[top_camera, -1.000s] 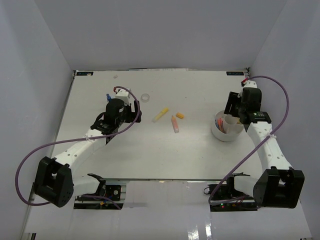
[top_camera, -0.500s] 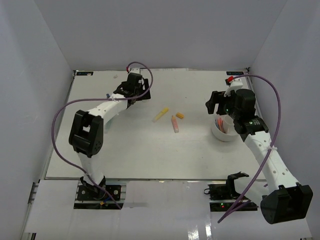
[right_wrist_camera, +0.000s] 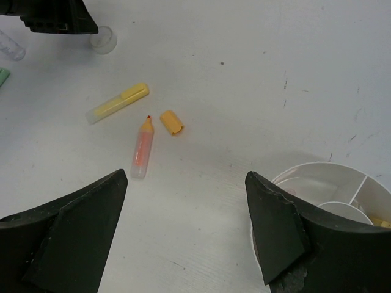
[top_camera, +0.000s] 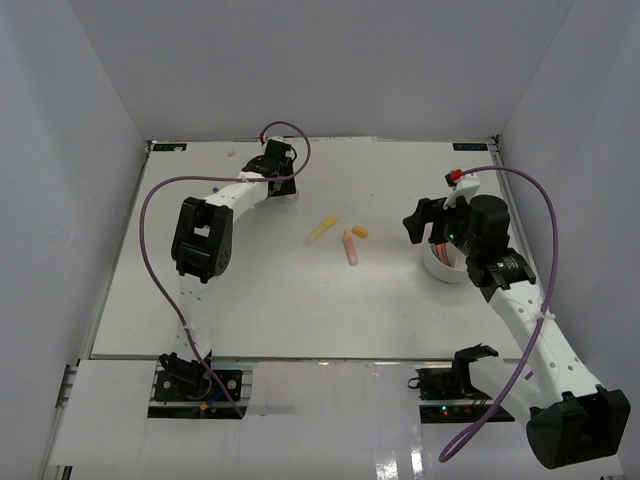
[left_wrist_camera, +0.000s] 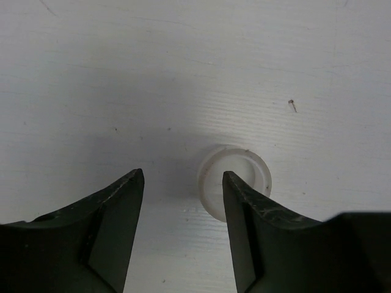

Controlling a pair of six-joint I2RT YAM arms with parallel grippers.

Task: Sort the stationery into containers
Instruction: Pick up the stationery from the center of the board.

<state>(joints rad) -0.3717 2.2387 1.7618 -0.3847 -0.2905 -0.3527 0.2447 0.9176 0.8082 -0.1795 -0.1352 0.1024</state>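
Observation:
My left gripper (left_wrist_camera: 182, 173) is down at the table over the clear tape ring (left_wrist_camera: 235, 177). It is open: the right fingertip stands over the ring's hole, the ring's left wall lies between the fingers, and the left finger is apart from it. From above, the left gripper (top_camera: 284, 186) partly hides the ring (top_camera: 292, 196). My right gripper (right_wrist_camera: 183, 177) hangs open and empty just left of the round white tub (right_wrist_camera: 330, 183). On the table lie a yellow highlighter (right_wrist_camera: 116, 104), an uncapped orange marker (right_wrist_camera: 142, 152) and its orange cap (right_wrist_camera: 171, 122).
The tub (top_camera: 450, 268) holds pink and yellow items behind its dividers. A small clear bottle (right_wrist_camera: 11, 44) and a green item (right_wrist_camera: 2, 76) show at the left edge of the right wrist view. White walls enclose the table on three sides.
The left arm swung from the left middle of the table to the far side, onto the tape ring, and its jaws narrowed. The right gripper rose off the tub, moved left and opened wider.

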